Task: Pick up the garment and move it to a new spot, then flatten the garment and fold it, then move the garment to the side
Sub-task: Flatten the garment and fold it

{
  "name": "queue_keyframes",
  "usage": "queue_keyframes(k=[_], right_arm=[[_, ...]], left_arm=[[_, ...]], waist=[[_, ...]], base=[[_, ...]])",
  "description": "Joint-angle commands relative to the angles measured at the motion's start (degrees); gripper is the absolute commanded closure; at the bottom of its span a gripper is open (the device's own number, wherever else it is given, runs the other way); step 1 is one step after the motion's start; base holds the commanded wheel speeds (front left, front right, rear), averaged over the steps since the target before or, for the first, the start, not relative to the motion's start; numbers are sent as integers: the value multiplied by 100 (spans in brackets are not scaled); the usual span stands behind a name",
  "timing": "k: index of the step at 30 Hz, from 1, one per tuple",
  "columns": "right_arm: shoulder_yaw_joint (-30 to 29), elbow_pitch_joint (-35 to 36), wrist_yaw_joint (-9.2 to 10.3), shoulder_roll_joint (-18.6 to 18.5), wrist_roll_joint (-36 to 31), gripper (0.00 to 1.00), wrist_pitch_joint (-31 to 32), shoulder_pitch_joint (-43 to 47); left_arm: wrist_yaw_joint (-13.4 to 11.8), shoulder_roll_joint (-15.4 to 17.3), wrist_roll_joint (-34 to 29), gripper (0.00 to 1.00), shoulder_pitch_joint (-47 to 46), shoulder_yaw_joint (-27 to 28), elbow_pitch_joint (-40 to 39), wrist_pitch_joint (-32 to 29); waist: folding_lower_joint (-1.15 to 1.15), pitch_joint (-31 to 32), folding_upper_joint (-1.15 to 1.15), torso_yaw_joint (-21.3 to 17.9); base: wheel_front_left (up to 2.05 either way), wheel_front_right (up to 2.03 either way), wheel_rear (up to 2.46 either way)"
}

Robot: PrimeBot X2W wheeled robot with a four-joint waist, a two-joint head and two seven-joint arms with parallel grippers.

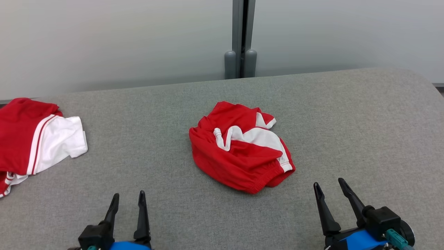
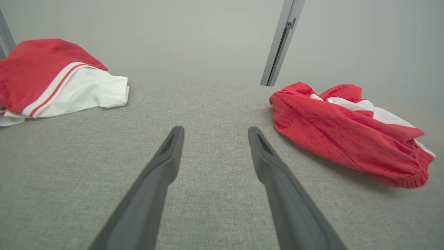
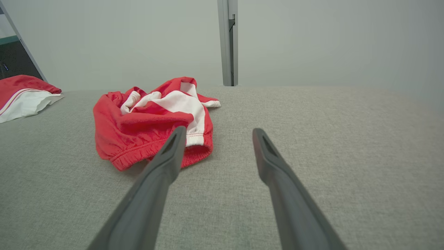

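A crumpled red-and-white fabric garment (image 3: 145,132) lies on the grey woven cloth surface (image 3: 329,146), left of and beyond the right gripper (image 3: 218,131). The gripper's two long dark fingers stand spread wide with nothing between them. A second red-and-white garment (image 3: 24,95) lies at the far left. A grey metal post (image 3: 228,41) rises against the pale far wall (image 3: 329,41).

A lab-like test room: grey fabric-covered table (image 1: 138,114), plain pale partition wall (image 1: 104,34) with metal post (image 1: 242,34)

Its fingers (image 1: 142,215) are black, its wrists (image 1: 360,240) blue.
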State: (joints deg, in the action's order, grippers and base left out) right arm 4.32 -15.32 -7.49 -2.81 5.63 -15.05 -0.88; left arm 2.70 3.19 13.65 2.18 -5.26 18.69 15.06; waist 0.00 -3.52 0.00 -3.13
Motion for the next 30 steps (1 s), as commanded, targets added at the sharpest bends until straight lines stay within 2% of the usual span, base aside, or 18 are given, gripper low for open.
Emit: queue_keyframes(k=[1, 5, 9, 13, 18, 24, 30], right_arm=[[-17, 30, -1, -15, -23, 0, -20, -38], [-22, 36, -1, -15, -42, 0, -20, -115], [10, 45, -1, -15, -48, 0, -20, -184], [53, 61, -1, -15, -48, 0, -20, -304], [175, 78, -1, -14, -2, 0, -20, -456], [285, 117, -1, -14, 74, 0, -20, -607], [237, 136, -1, -14, 110, 0, -20, -647]], left_arm=[[35, 0, -58, 0, -143, -20, -38, 18], [151, 134, -286, 0, -493, -248, -2, 18], [324, 239, -560, 0, -1164, -739, 101, -215], [442, 256, -697, 0, -2041, -1374, 364, -826], [481, 126, -442, 0, -3033, -1919, 977, -1768], [383, 90, -183, 0, -3873, -1930, 1788, -2786], [273, 123, -198, 0, -4274, -1924, 2230, -3190]], waist=[[0, -26, 0, 1], [0, -115, 0, 0], [0, -239, 0, -28], [0, -432, 0, -106], [0, -747, 0, -302], [0, -1100, 0, -589], [0, -1278, 0, -678]], base=[[0, 0, 0], [0, 0, 0], [0, 0, 0], [0, 0, 0], [0, 0, 0], [0, 0, 0], [0, 0, 0]])
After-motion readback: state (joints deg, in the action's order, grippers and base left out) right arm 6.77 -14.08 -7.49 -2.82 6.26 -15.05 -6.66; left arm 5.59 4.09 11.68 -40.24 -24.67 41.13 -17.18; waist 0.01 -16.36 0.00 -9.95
